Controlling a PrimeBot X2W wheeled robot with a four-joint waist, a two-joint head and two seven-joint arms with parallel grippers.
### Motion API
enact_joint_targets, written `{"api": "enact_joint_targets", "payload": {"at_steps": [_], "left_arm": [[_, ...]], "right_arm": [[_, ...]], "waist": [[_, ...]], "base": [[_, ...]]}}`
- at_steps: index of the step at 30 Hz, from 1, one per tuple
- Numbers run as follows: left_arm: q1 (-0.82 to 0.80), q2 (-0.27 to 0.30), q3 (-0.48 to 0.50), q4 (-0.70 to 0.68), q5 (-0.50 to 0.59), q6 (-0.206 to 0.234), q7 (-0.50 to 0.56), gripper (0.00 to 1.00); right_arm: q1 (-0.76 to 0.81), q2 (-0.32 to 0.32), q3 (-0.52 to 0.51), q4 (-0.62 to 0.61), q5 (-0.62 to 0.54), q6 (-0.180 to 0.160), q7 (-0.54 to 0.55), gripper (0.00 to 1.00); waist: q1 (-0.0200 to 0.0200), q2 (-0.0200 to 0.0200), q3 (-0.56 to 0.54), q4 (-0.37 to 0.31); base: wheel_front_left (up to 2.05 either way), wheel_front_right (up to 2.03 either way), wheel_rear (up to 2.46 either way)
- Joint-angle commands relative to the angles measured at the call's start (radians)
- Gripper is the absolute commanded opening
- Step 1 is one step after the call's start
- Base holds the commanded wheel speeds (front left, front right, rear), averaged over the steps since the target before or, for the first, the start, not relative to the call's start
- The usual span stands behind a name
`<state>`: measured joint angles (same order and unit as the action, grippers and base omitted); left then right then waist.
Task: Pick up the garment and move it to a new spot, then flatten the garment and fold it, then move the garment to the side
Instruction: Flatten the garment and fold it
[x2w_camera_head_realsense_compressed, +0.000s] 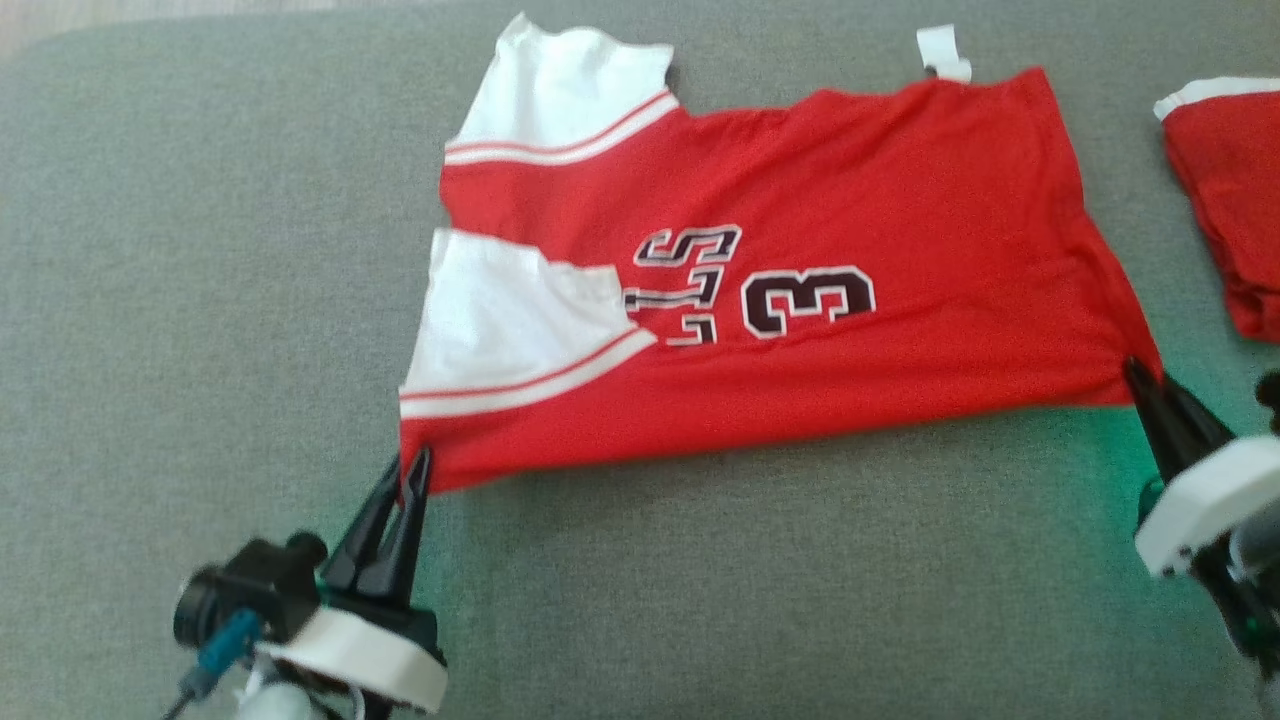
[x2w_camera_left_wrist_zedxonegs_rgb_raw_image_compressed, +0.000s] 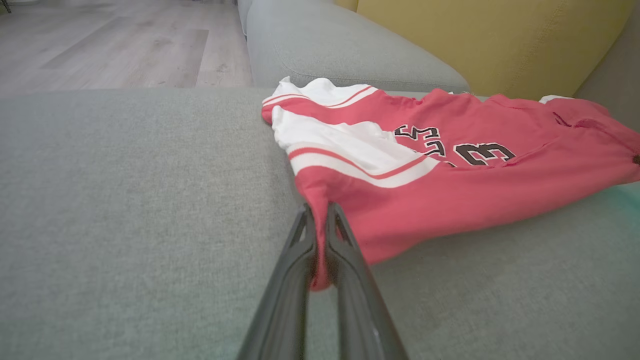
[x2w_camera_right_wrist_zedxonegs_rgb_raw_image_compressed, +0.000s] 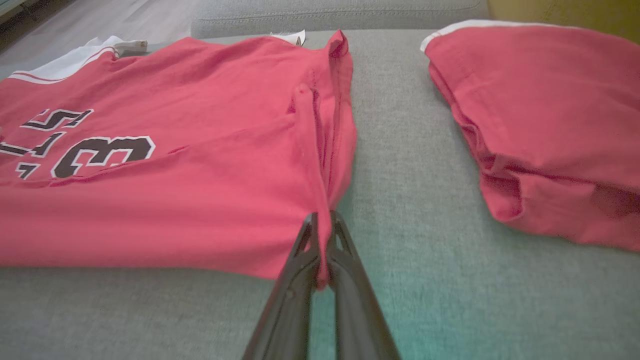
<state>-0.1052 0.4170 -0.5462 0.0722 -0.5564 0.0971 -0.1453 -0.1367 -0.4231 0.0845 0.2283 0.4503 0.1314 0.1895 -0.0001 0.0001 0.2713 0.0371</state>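
left gripper (x2w_camera_head_realsense_compressed: 412, 463) and right gripper (x2w_camera_head_realsense_compressed: 1131, 366) both pinched tight on near corners of wrinkled red jersey (x2w_camera_head_realsense_compressed: 900, 190), flat on coarse grey cushion (x2w_camera_head_realsense_compressed: 200, 300)

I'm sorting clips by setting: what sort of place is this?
Probably a living room: the jersey lies on a grey sofa seat, with a yellow back cushion and wood-look floor beyond.

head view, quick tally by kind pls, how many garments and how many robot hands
garments: 2, the numbered jersey and a folded red garment
hands: 2, left hand and right hand, each shut on a near corner of the jersey
total: 4
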Motion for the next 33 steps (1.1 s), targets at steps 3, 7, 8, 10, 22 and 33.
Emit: {"api": "enact_joint_targets", "payload": {"at_steps": [3, 7, 8, 10, 22, 33], "left_arm": [[0.02, 0.025, 0.034, -0.049, -0.014, 0.021, -0.008, 0.0], [0.049, 0.022, 0.031, -0.056, -0.023, 0.03, -0.013, 0.0], [0.053, 0.021, 0.03, -0.056, -0.026, 0.03, -0.013, 0.0], [0.058, 0.02, 0.027, -0.054, -0.032, 0.026, -0.011, 0.0], [0.048, 0.023, 0.004, -0.026, -0.049, 0.009, 0.026, 1.0], [-0.165, 0.132, 0.024, -0.067, 0.04, -0.025, 0.095, 1.0]], "right_arm": [[0.067, -0.016, -0.026, -0.092, 0.009, -0.001, 0.026, 0.0], [0.139, -0.002, -0.052, -0.15, 0.011, -0.001, 0.055, 0.0], [0.154, 0.001, -0.056, -0.16, 0.01, -0.001, 0.061, 0.0], [0.182, 0.0, -0.063, -0.175, -0.002, -0.001, 0.075, 0.0], [0.219, 0.006, -0.087, -0.21, -0.025, -0.001, 0.116, 1.0], [0.153, 0.058, -0.086, -0.281, -0.061, -0.001, 0.019, 1.0]], "waist": [[0.0001, -0.0001, -0.016, 0.0], [0.0001, -0.0001, -0.031, 0.0], [0.0001, -0.0001, -0.034, 0.0], [0.0001, -0.0001, -0.037, 0.0], [0.0001, -0.0001, -0.018, -0.015], [0.0001, -0.0001, 0.014, -0.091]], "base": [[0.0, 0.0, 0.0], [0.0, 0.0, 0.0], [0.0, 0.0, 0.0], [0.0, 0.0, 0.0], [0.0, 0.0, 0.0], [0.0, 0.0, 0.0]]}}
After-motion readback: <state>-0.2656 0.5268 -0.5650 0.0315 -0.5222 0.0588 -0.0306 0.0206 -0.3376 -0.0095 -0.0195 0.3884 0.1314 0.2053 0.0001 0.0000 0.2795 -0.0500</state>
